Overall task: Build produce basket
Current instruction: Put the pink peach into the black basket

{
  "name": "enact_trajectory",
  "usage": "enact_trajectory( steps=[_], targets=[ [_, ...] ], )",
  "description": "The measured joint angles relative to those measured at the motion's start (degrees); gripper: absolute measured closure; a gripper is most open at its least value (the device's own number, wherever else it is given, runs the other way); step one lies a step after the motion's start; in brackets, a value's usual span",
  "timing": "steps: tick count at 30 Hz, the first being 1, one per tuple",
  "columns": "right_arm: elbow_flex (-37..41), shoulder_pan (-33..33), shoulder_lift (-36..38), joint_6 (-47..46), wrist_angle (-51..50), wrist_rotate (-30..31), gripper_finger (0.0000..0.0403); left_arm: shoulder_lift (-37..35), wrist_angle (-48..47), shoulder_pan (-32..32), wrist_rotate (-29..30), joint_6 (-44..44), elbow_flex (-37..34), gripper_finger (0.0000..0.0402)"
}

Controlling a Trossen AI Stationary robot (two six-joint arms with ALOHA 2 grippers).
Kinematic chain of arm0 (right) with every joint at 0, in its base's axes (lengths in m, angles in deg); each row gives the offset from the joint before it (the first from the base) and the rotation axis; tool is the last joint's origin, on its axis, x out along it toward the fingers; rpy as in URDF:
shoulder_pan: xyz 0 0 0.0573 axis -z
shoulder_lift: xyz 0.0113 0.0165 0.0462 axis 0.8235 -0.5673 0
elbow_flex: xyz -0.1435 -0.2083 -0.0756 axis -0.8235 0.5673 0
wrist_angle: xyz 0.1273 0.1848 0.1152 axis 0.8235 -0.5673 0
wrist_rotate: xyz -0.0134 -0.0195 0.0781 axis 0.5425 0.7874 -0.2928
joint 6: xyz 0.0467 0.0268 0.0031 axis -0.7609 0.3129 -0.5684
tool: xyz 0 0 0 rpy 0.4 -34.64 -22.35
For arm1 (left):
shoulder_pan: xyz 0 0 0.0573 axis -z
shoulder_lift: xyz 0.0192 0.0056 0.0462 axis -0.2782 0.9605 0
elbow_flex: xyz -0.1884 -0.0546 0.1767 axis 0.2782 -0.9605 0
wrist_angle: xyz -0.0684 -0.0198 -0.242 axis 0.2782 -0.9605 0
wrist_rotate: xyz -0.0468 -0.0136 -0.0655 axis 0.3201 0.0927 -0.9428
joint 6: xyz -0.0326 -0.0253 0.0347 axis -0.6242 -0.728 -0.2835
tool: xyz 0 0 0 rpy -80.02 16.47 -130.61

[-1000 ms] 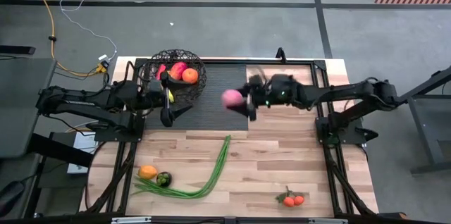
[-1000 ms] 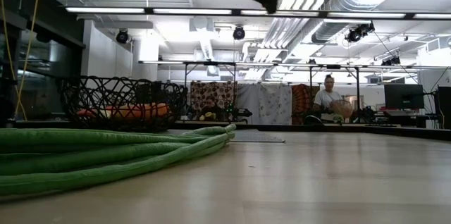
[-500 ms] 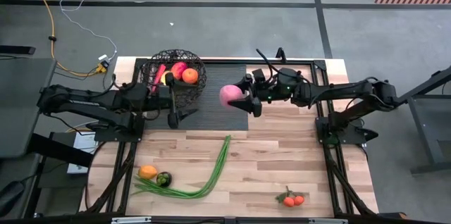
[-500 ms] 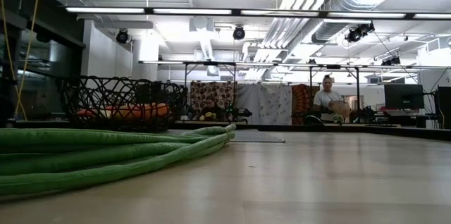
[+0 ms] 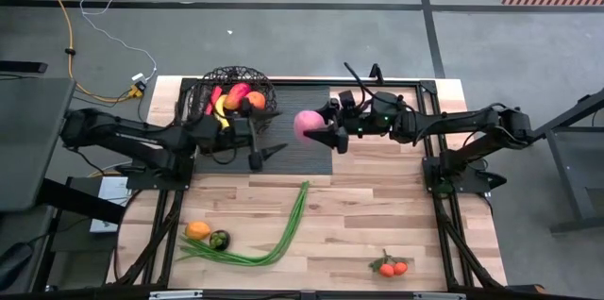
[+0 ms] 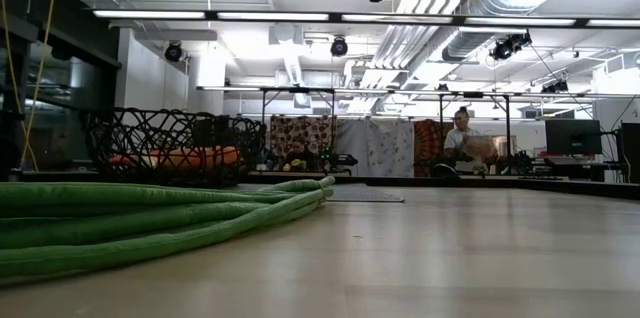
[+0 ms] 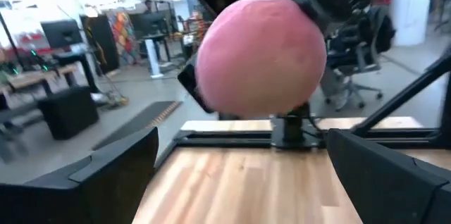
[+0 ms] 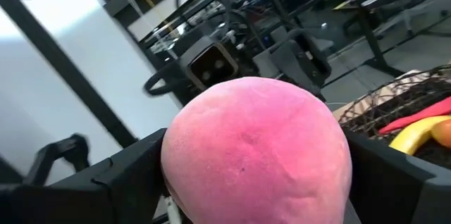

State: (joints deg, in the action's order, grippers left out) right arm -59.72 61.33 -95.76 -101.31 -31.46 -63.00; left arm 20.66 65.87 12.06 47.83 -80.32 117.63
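The black wire basket (image 5: pixel 236 102) stands at the table's far left on a dark mat and holds a banana (image 5: pixel 223 107), a red pepper (image 5: pixel 213 97), a red-pink fruit and an orange (image 5: pixel 255 101). My right gripper (image 5: pixel 319 130) is shut on a round pink fruit (image 5: pixel 307 125) above the mat, right of the basket. My left gripper (image 5: pixel 265 155) is open, level, near the basket's near-right side and pointing at the fruit (image 7: pixel 261 55). Its fingers (image 7: pixel 106 168) stand short of the fruit. My right gripper pinches the pink fruit between its two fingers (image 8: pixel 127 164), one on each opposite flank (image 8: pixel 183 168). The fingers come in level from the table's right side. The fruit is lifted clear above the dark mat, bulging out past the fingertips.
Long green stalks (image 5: pixel 276 234) curve across the near middle of the table. An orange (image 5: pixel 197 230) and a dark green fruit (image 5: pixel 219 240) lie at their near-left end. Small oranges (image 5: pixel 393 267) sit near the front right. A person (image 6: pixel 465 143) moves in the room behind.
My left gripper has moved toward the table's right edge, away from the basket and closer to the pink fruit, rolling a little as it went. It has stayed open. The pink fruit has stayed in my right gripper.
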Motion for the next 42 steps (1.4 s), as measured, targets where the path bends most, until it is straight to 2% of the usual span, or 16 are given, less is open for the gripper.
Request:
enact_trajectory(
  steps=[9, 16, 28, 37, 42],
  targets=[
    [0.0, -2.08, 0.0, 0.66, 0.03, 7.67, 0.0054, 11.1, 1.41, 0.02, 0.27, 10.7, 10.26, 0.0005],
    [-0.07, -3.34, -0.4, 0.0, 0.17, 8.03, 0.0054, 16.39, 1.61, 0.02, 1.04, 12.57, 15.98, 0.0005],
    [-0.07, -3.81, -1.09, -0.56, 1.48, 9.42, 0.0054, 18.13, 1.36, 0.04, 1.07, 12.55, 17.87, 0.001],
    [-0.07, -3.81, -1.09, -0.59, 1.41, 9.33, 0.0051, 18.13, 1.34, 0.04, 1.05, 12.6, 17.87, 0.0077],
    [-0.07, -3.79, -1.09, -0.66, 1.38, 9.31, 0.0035, 18.13, 1.34, 0.04, 1.03, 12.59, 17.87, 0.0084]
  ],
)
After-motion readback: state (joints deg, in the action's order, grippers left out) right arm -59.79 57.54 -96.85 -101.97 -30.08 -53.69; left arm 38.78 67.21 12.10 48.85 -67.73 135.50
